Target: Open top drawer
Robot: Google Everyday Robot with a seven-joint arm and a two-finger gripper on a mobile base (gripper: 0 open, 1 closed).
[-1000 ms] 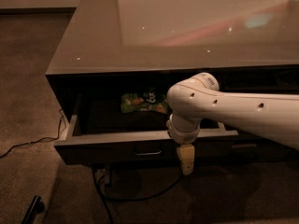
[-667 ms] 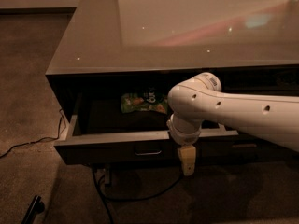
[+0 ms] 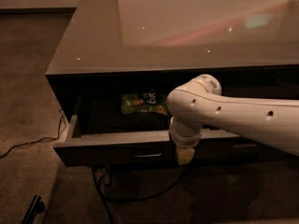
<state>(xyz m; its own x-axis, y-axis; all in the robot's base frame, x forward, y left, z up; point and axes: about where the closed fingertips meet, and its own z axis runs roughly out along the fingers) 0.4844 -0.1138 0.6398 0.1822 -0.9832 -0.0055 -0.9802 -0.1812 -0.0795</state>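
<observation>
The top drawer point(image 3: 117, 154) of a dark grey cabinet stands pulled out towards me, with its lighter grey rim showing. Its small bar handle point(image 3: 148, 154) sits on the flat front. A green snack bag point(image 3: 142, 103) lies inside at the back. My white arm reaches in from the right, and my gripper point(image 3: 185, 156) hangs down in front of the drawer's front, just right of the handle. Only its pale tip shows.
The cabinet's glossy top point(image 3: 187, 27) reflects light. A black cable point(image 3: 28, 141) runs over the carpet at the left, and more cable point(image 3: 140, 195) loops under the drawer. A dark object point(image 3: 32, 208) lies on the floor at the bottom left.
</observation>
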